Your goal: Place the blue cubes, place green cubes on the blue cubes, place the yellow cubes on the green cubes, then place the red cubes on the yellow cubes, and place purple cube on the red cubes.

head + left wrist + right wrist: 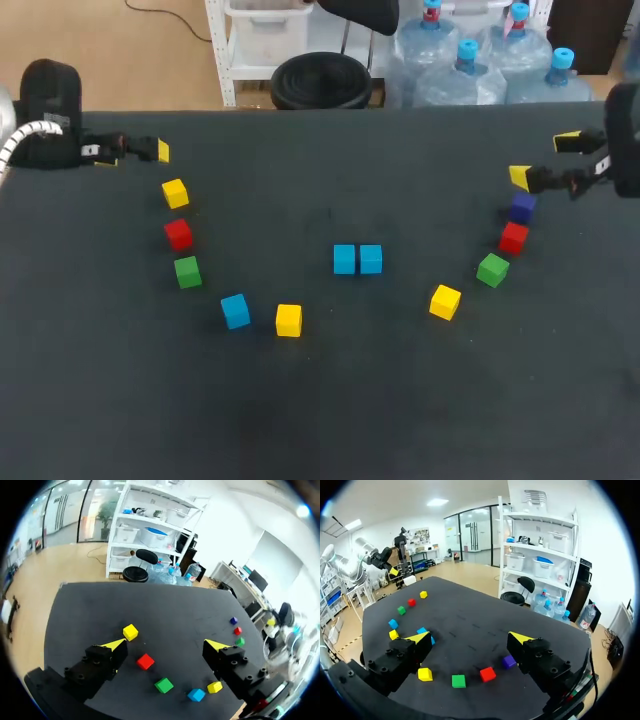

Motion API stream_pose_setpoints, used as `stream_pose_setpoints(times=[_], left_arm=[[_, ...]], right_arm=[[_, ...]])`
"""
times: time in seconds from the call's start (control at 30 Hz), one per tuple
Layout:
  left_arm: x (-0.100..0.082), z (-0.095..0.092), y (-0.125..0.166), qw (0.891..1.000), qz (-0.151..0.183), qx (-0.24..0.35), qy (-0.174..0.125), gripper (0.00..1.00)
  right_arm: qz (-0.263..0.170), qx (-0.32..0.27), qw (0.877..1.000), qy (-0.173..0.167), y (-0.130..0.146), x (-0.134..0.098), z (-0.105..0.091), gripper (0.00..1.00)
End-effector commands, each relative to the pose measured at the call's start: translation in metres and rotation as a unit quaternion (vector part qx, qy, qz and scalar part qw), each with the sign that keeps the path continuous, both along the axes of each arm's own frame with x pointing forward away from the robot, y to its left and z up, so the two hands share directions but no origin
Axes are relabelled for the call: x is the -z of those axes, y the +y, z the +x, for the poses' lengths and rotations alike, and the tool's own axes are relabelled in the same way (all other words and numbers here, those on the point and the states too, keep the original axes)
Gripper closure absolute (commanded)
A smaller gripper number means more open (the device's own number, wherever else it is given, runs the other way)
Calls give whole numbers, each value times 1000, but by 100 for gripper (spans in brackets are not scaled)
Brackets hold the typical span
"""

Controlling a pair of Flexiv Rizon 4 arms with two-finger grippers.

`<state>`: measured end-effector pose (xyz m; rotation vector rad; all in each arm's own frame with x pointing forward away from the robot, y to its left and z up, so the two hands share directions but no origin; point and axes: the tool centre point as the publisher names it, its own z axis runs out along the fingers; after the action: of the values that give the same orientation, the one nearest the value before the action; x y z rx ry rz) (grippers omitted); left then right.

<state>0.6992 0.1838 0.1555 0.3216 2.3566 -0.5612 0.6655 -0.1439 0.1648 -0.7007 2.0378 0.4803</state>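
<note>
Two blue cubes (357, 259) sit side by side at the table's middle. A left arc runs yellow cube (175, 193), red cube (178, 234), green cube (187, 271), blue cube (235, 310), yellow cube (288, 320). A right arc runs purple cube (522, 208), red cube (513, 237), green cube (492, 269), yellow cube (445, 301). My left gripper (135, 152) (167, 645) hangs open and empty above the far left, beyond its yellow cube (130, 632). At the far right my right gripper (543, 160) (470, 637) is open and empty above the purple cube (508, 661).
The dark table (330, 400) is bare along its front and far middle. All cubes lie singly on the surface; none is stacked.
</note>
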Motion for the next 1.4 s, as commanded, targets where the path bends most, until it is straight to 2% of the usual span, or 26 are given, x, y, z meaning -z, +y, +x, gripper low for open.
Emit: stream_pose_setpoints(times=[0.03,0.17,0.23,0.3,0.37,0.4,0.47,0.53,0.63,0.7,0.77,0.83,1.0,1.07,1.13,1.2,1.27,1.33,1.4], left_arm=[[-9,-6,-7,997,55,46,-20,0],[-21,-14,-16,988,85,120,-36,0],[-24,-14,-19,985,98,141,-35,0],[-29,-17,-22,976,121,175,-44,0],[-33,-20,-26,968,125,216,-41,0],[-33,-23,-27,960,133,245,-30,0],[-27,-29,-28,942,169,290,-17,0],[-23,-35,-29,925,174,337,-4,0],[-19,-46,-31,896,221,385,2,0],[-21,-52,-37,887,230,401,21,0],[-20,-60,-44,868,255,425,20,0],[-19,-66,-54,859,264,438,19,0],[-7,-87,-72,811,286,510,41,0],[2,-95,-74,795,291,529,54,0],[13,-101,-74,789,293,536,73,0],[27,-105,-74,782,312,533,77,0],[38,-106,-76,790,311,521,87,0],[46,-105,-80,799,308,509,85,0],[51,-101,-86,820,296,483,80,0]], right_arm=[[-5,6,1000,0,2,-2,-2,0],[-5,6,1000,0,2,-2,-2,0],[-5,6,1000,0,2,-2,-2,0],[-5,6,1000,0,2,-2,-2,0],[-5,6,1000,0,2,-2,-2,0],[-5,6,1000,0,2,-2,-2,0],[-5,6,1000,0,2,-2,-2,0],[-5,6,1000,0,2,-2,-2,0],[-5,6,1000,0,2,-2,-2,0],[-5,6,1000,0,2,-2,-2,0],[-5,6,1000,0,2,-2,-2,0],[-5,6,1000,0,2,-2,-2,0],[-5,6,1000,0,2,-2,-2,0],[-5,6,1000,0,2,-2,-2,0],[-5,6,1000,0,2,-2,-2,0],[-5,6,1000,0,2,-2,-2,0],[-5,6,1000,0,2,-2,-2,0],[-5,6,1000,0,2,-2,-2,0],[-5,6,1000,0,2,-2,-2,0]])
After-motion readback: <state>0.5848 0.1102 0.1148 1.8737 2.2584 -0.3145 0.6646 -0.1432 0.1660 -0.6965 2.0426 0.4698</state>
